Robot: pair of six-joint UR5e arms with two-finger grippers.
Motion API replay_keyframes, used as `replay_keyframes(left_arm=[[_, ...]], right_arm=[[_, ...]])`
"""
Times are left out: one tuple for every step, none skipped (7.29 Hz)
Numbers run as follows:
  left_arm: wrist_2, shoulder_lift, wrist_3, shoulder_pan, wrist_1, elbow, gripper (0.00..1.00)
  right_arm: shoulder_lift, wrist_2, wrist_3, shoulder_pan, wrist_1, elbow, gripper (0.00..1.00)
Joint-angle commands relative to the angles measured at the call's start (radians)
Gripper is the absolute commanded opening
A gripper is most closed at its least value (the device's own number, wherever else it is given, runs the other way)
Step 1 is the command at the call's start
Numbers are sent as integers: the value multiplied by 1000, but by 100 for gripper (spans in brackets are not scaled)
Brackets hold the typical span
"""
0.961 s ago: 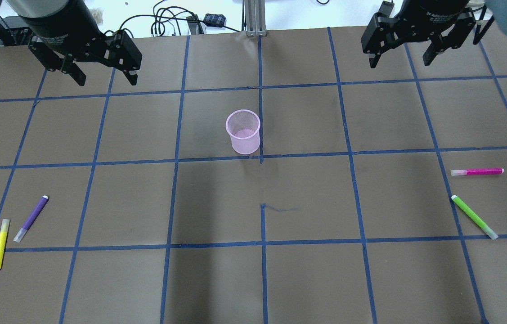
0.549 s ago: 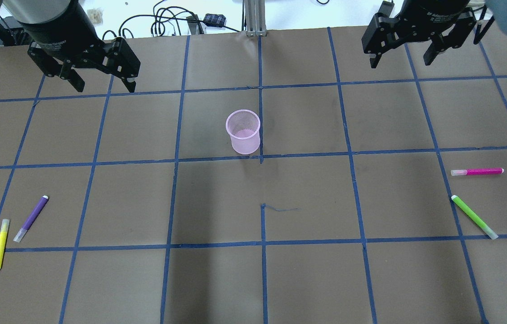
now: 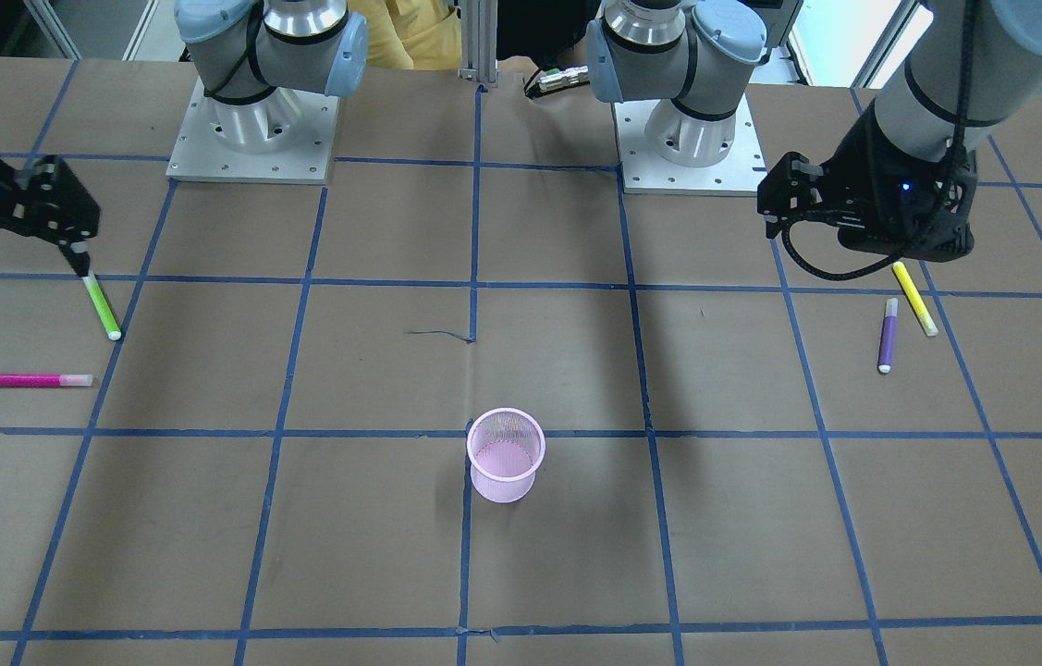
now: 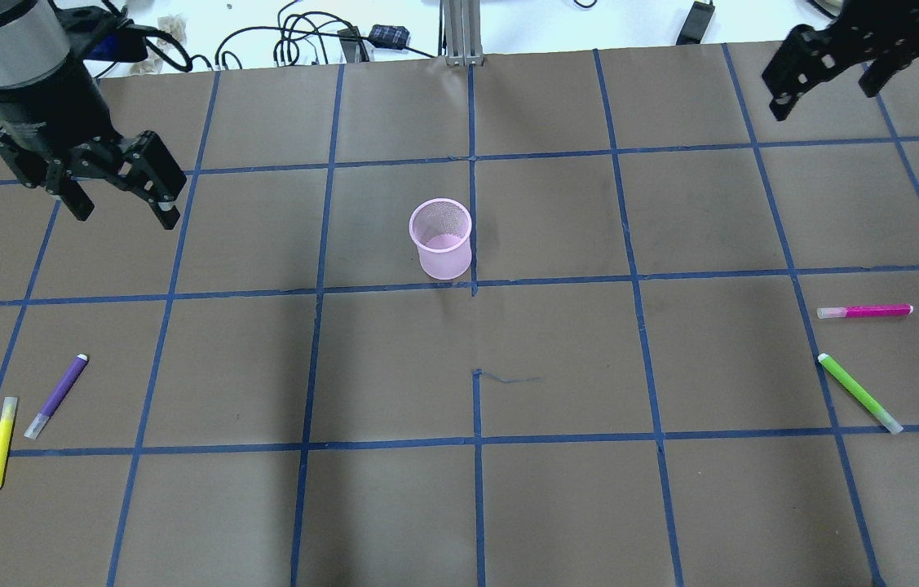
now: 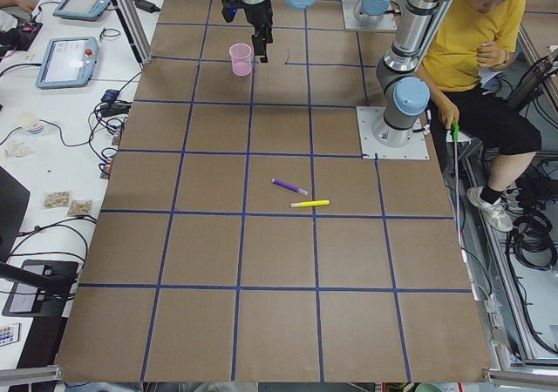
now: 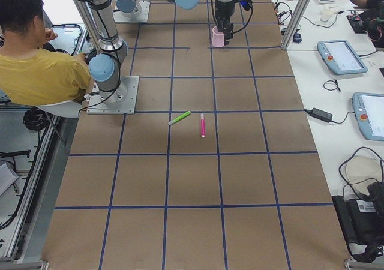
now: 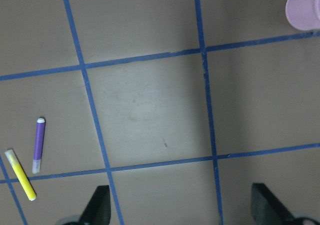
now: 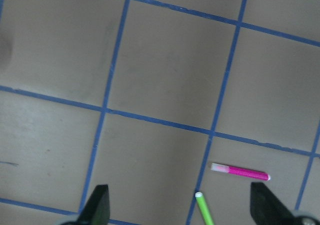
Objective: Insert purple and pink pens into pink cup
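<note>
The pink mesh cup [image 4: 440, 239] stands upright and empty at the table's middle; it also shows in the front view [image 3: 506, 455]. The purple pen [image 4: 57, 395] lies flat at the near left, also in the left wrist view [image 7: 39, 145]. The pink pen [image 4: 865, 311] lies flat at the right, also in the right wrist view [image 8: 240, 171]. My left gripper [image 4: 126, 214] is open and empty, high above the table, beyond the purple pen. My right gripper [image 4: 826, 90] is open and empty at the far right, well beyond the pink pen.
A yellow pen [image 4: 1, 444] lies just left of the purple pen. A green pen [image 4: 859, 393] lies just near of the pink pen. Cables [image 4: 304, 41] lie past the table's far edge. A person in yellow [image 5: 475, 52] sits behind the robot bases.
My left gripper has moved nearer and to the left, toward the purple pen's side. My right gripper has moved to the right. Cup and pens have not moved.
</note>
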Motion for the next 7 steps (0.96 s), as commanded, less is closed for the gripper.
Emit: replay_keyframes(left_arm=[[144,-31,217,111,129,-142,100],[160,-66,374,162,258,-210,100],[160,-123,420,199,344,-271,100],[177,-163,440,224,356,-287,100],[241,-214,442,233,409,-295,100],[281,-263,468,238,446,-295,100],[307,-295,485,242,501,-307,100]], right_arm=[[2,90,-514,-207,-16,56,100],[3,140,-715,-302,-39,107,100],[12,142,-945,-386,-84,171,100],[41,144,-1181,-446,-165,232,100],[60,152,-1296,-469,-206,254,100],[90,187,-1369,-473,-208,259,100],[133,228,-1529,-483,-208,259,100]])
